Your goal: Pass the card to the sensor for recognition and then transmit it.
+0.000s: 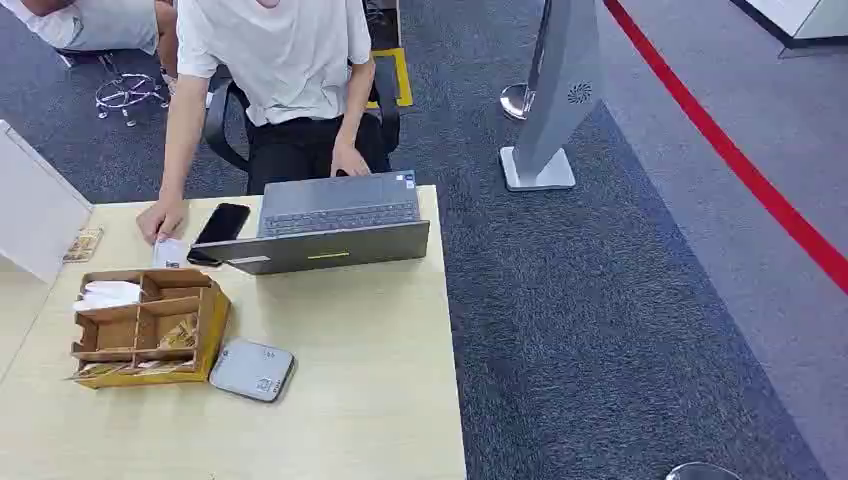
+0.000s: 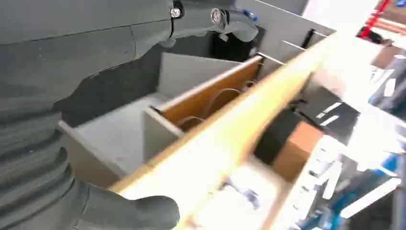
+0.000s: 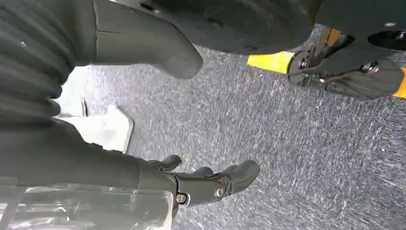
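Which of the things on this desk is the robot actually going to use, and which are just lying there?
For the job:
small white card under the person's fingertips
grey card sensor

Just lying about:
laptop
black phone
person's hand resting on the desk

Card (image 1: 171, 252): small, white, flat on the table near its far left edge, under a person's fingertips (image 1: 158, 230).
Sensor (image 1: 252, 370): grey rounded-square pad, flat, just beside the wooden organizer's (image 1: 205, 330) near right corner.
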Motion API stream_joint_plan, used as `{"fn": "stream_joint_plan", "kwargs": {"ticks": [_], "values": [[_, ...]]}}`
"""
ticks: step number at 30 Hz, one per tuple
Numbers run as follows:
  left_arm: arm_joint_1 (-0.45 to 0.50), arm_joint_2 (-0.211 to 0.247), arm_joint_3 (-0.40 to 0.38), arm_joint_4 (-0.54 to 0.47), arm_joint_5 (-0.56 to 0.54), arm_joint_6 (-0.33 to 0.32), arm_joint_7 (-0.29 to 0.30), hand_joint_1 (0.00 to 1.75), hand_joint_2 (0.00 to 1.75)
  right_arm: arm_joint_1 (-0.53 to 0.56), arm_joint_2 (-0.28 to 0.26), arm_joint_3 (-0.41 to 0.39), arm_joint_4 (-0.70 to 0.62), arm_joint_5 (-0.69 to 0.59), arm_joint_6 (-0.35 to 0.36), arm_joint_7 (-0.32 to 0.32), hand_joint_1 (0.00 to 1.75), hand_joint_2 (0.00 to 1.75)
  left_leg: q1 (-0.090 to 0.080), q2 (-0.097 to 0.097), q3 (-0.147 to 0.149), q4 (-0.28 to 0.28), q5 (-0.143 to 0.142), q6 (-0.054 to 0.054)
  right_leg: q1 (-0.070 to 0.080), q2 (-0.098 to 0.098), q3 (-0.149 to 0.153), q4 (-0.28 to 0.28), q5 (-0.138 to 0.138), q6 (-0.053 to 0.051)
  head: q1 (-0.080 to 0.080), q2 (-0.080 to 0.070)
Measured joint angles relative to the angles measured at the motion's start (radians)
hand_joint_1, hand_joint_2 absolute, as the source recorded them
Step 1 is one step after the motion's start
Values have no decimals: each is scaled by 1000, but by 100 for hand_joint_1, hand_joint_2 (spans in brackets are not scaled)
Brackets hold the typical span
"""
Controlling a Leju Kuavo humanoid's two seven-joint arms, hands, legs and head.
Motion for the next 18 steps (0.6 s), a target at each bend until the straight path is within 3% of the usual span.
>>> {"fn": "stream_joint_plan", "kwargs": {"ticks": [7, 9, 10, 11, 12, 13, 15, 16, 17, 18], "values": [[-47, 204, 0, 192, 100, -114, 0, 0, 175, 0, -16, 0, 0, 2, 16, 0, 0, 175, 0, -1, 0, 0, 1, 0, 0, -1, 1, 0, 0, 0, 1, 0], [-64, 243, 0, 227, 103, -112, 0, 0, 175, 0, -19, 0, 0, 3, 21, 2, 0, 175, 0, -1, 1, 0, 1, 0, 0, -2, 0, 0, 0, 0, 0, 0], [-74, 236, 0, 232, 66, -89, 0, 0, 175, 0, -19, 0, 0, 5, 10, 16, 0, 175, -1, -1, 1, 1, 1, 0, -1, -1, -1, 0, 0, 0, 1, 0], [-73, 193, -1, 196, 22, -41, 1, 0, 175, -2, -16, 0, 0, 7, -8, 38, 0, 175, -3, -3, -1, 0, 1, 0, -3, -4, 4, 0, 0, 0, -1, 0], [-43, 82, -18, 62, 12, 58, 1, 0, 175, -5, -12, 0, 0, 17, -28, 60, 0, 175, -7, -4, 2, -1, 1, 1, -6, -3, 5, 0, -1, 1, -1, 0], [3, 0, -61, -143, 46, 203, 0, 0, 175, -10, -3, 0, 0, 25, -34, 71, 0, 175, -8, 0, 5, -1, -2, 2, -8, 1, 5, 0, -1, 2, -4, 0], [69, -147, -176, -476, 79, 576, 1, 0, 175, -10, 3, 0, 0, 38, -26, 74, 0, 175, 2, 10, 3, 9, -4, 5, 0, 9, 2, -4, 0, 4, -12, 0], [58, -191, -216, -587, 45, 707, -1, 0, 175, -6, 6, 0, 0, 41, -22, 74, 0, 175, 7, -2, -3, 11, -3, 7, 6, 0, 2, -8, -1, 6, -7, 0], [18, -202, -241, -682, -24, 798, -3, 0, 175, -5, 8, 0, 2, 46, -18, 72, 0, 175, 7, -19, -10, 11, 1, 10, 6, -18, 5, -8, -3, 8, 11, 0], [-31, -226, -248, -734, -92, 837, -4, 0, 175, -10, 8, 0, 2, 50, -13, 70, 0, 175, 5, -32, -14, 11, 4, 9, 4, -32, 7, -7, -4, 9, 14, 0]]}}
